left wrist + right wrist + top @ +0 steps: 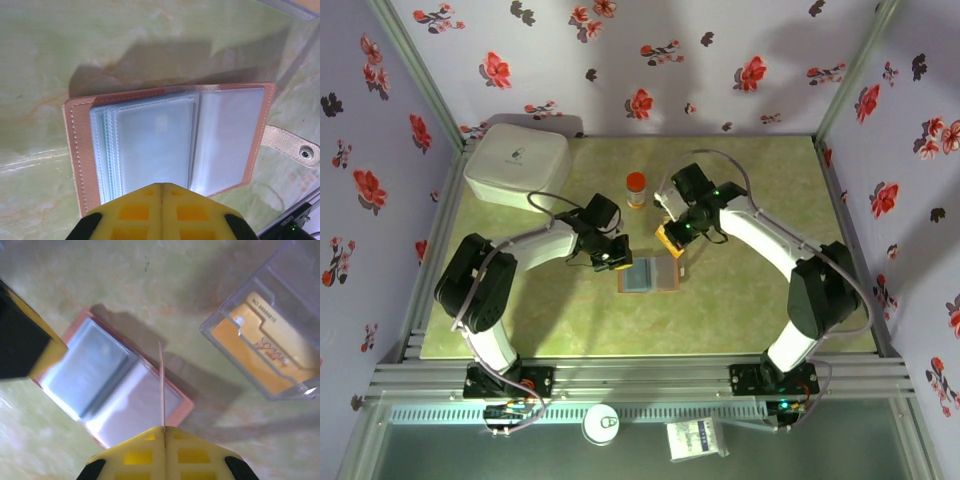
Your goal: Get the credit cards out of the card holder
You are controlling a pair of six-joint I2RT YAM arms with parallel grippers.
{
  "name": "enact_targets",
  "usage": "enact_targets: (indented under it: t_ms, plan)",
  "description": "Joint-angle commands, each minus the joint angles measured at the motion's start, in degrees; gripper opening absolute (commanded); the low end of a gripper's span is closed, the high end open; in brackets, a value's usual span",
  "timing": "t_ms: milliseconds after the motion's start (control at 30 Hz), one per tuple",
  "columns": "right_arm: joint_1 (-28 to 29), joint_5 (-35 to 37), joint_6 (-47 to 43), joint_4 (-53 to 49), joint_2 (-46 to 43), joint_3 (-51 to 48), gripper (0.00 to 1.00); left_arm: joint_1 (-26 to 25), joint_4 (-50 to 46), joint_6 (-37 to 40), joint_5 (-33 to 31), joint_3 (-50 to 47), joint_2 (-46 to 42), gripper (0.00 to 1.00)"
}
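Noted card holder (648,275) open flat at centre of counter (570,320), long axis left-right. Left pincer (161,187) together at its edge. Right pincer (164,430) clamped on edge-on credit card (162,385), holder up-left.

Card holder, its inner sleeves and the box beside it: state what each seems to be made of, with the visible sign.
Card holder: leather or an imitation, matte reddish-brown, with stitching along the border. Inner sleeves: soft clear plastic, slightly cloudy and glossy, with seamed edges. Box: rigid clear plastic, with sharp glinting edges and an orange card visible through it.
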Motion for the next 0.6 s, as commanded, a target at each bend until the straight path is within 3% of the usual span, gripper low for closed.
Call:
enact_targets:
  t_ms: [0,200,567]
  plan:
    - [-0.52,3.99,-21.41,-8.82,2.76,4.20,0.00,0.68,0.16,0.51,-1.06,-1.46,-2.05,0.03]
    - [-3.96,3.16,-34.39,-14.09,7.76,13.11,0.00,1.61,0.33,0.62,-1.30,-2.60,-2.63,0.03]
    - [-8.17,-0.87,-42.78,-22.23,19.47,30.40,0.00,2.57,-0.55,0.98,-0.99,-2.11,-2.59,0.03]
